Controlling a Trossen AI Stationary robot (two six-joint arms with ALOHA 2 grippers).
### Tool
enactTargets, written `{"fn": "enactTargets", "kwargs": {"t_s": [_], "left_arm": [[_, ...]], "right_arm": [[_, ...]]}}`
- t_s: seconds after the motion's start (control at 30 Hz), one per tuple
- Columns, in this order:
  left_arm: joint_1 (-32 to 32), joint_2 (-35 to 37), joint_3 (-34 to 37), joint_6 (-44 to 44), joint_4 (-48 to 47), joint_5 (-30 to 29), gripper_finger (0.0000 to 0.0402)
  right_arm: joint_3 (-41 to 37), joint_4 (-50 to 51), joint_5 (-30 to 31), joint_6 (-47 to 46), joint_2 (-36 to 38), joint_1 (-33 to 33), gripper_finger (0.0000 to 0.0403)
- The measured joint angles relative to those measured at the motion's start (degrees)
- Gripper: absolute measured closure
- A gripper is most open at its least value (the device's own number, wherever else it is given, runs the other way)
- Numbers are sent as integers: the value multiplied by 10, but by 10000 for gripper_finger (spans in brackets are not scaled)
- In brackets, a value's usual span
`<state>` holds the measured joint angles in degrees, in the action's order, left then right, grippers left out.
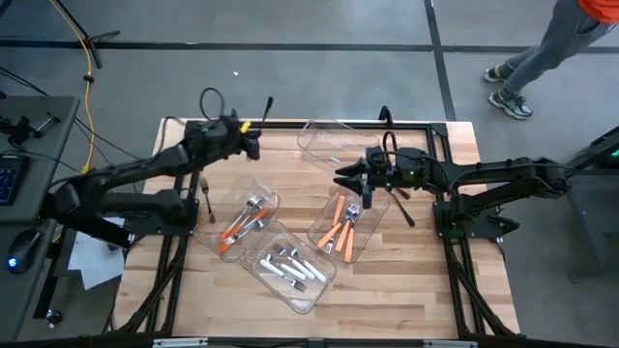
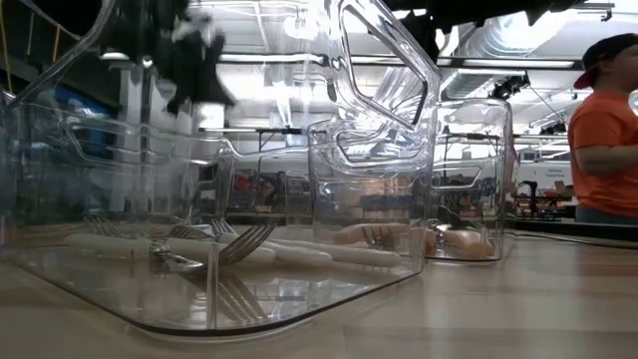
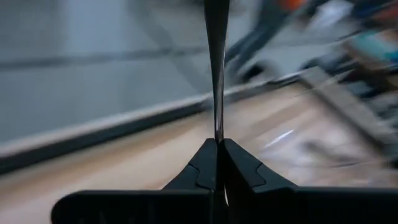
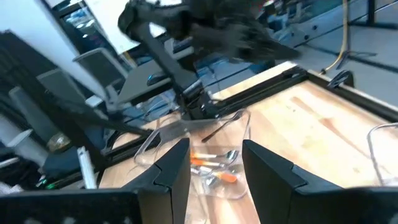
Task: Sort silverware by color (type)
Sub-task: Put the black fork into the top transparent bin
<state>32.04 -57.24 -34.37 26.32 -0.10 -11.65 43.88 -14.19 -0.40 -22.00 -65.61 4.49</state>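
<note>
While the left gripper (image 3: 217,146) was raised over the table's far left part, its fingers (image 3: 245,168) were seen pressed together on a black utensil (image 3: 216,68), a thin dark piece that stood straight out from between the fingertips. Which kind of utensil it was could not be told. The right gripper (image 4: 216,163) was held above the right-hand bin (image 1: 372,227), its fingers parted with nothing between them. Orange-handled silverware (image 1: 337,230) lay in that bin, more orange pieces (image 1: 237,234) in the left bin (image 1: 263,190), and white-handled pieces (image 1: 293,268) in the near bin (image 1: 314,300). A black fork (image 1: 207,198) lay on the table (image 1: 406,290) beside the left bin. An empty bin (image 1: 314,135) stood at the far edge.
</note>
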Motion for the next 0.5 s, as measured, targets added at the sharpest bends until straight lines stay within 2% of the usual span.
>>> {"fn": "enactTargets", "kwargs": {"t_s": [0.27, 0.5], "left_arm": [[-98, 91, -1, -40, 161, 111, 401], [-208, 89, -1, -80, 247, 104, 401]], "right_arm": [[0, -36, 23, 17, 0, 0, 274], [0, -57, 23, 29, 0, 0, 274]]}}
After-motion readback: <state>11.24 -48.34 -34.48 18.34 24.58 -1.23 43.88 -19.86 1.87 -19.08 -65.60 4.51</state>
